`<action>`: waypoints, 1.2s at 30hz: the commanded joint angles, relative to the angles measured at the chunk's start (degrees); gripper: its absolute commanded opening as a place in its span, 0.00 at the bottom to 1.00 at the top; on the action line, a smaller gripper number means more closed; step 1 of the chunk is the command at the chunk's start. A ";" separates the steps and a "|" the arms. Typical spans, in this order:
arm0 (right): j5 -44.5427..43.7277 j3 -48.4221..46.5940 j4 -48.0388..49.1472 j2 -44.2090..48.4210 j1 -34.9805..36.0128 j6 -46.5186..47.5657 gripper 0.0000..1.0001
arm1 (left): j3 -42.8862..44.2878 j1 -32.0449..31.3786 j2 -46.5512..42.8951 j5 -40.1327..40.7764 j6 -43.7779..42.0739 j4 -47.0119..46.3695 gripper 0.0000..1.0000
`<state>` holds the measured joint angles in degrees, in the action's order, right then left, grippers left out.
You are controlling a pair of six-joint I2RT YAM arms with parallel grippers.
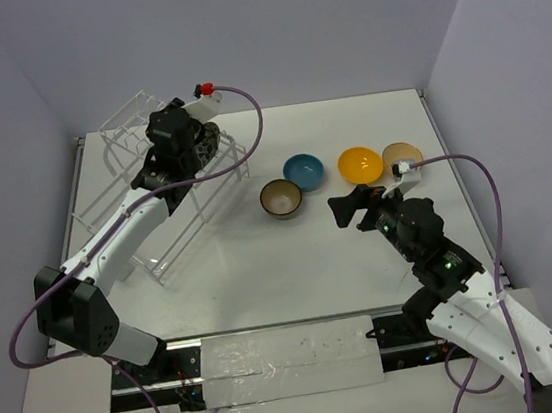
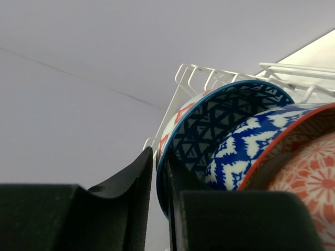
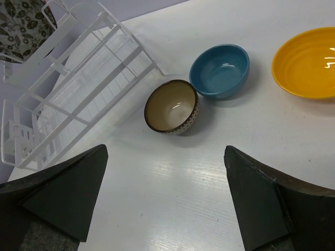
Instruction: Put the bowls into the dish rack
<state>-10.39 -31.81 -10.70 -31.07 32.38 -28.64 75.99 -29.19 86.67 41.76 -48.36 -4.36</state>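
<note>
My left gripper (image 2: 158, 161) is up at the top tier of the white wire dish rack (image 1: 161, 253), shut on the rim of a blue patterned bowl (image 2: 220, 120) that stands on edge in the rack (image 2: 209, 73). A blue-and-white patterned bowl with an orange rim leans against it, with a salmon patterned one beyond. A grey patterned bowl (image 1: 210, 140) sits in the rack beside the left wrist (image 1: 172, 131). On the table lie a dark brown bowl with gold inside (image 1: 281, 198), a teal bowl (image 1: 304, 171), an orange-yellow bowl (image 1: 361, 165) and a tan bowl (image 1: 398, 154), partly hidden. My right gripper (image 1: 345, 208) is open and empty, above the table near the brown bowl (image 3: 171, 106).
The rack fills the far left of the table, its lower tier reaching toward the middle (image 3: 78, 89). Purple cables loop from both wrists. Walls close in on the left, back and right. A white strip (image 1: 289, 351) runs along the near edge between the arm bases.
</note>
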 commanded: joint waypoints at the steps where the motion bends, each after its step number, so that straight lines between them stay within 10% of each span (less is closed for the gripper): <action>1: 0.02 0.00 1.30 0.66 0.31 0.08 1.00 | 2.94 -0.34 -3.53 -1.94 3.00 -0.83 0.21; 36: -0.33 0.00 0.42 2.07 0.31 -0.62 1.00 | 0.65 -0.34 -7.22 -14.51 8.01 4.19 0.12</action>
<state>-10.41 -31.79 -11.33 -28.84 32.38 -29.08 75.99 -28.73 82.96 33.26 -43.24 2.20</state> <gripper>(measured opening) 0.999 0.149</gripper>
